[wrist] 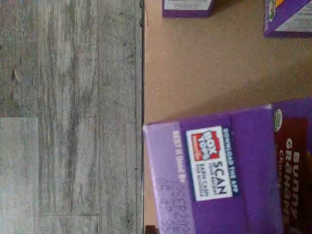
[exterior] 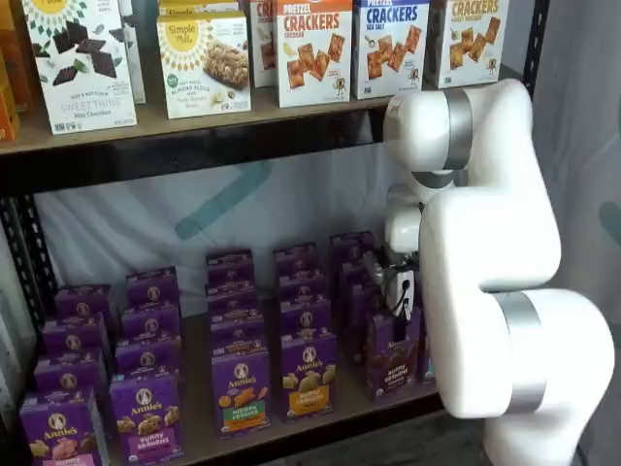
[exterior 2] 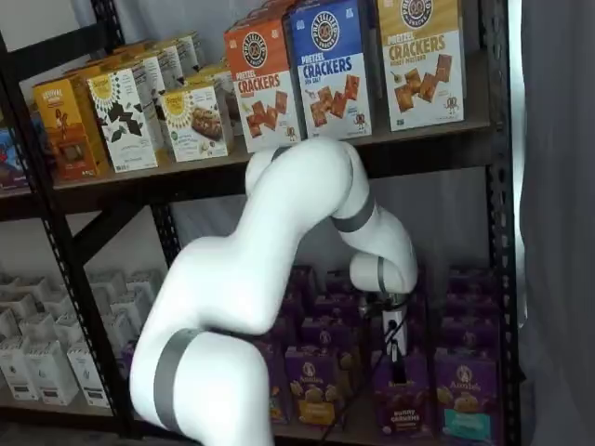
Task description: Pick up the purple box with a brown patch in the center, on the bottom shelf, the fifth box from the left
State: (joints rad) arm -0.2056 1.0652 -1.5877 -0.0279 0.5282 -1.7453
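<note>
The white arm fills the right of one shelf view and the left and middle of the other, bent down toward the bottom shelf. Rows of purple cartons stand on that brown board. The gripper hangs right over the purple box at the front edge — brown patch on its face; the wrist view shows its top close up. Whether the fingers are spread or pinching it, I cannot tell.

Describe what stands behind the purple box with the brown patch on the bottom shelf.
In a shelf view, more purple cartons stand in a row behind the purple box on the bottom shelf. The arm and gripper cover the ones directly behind it, so their fronts cannot be read.
</note>
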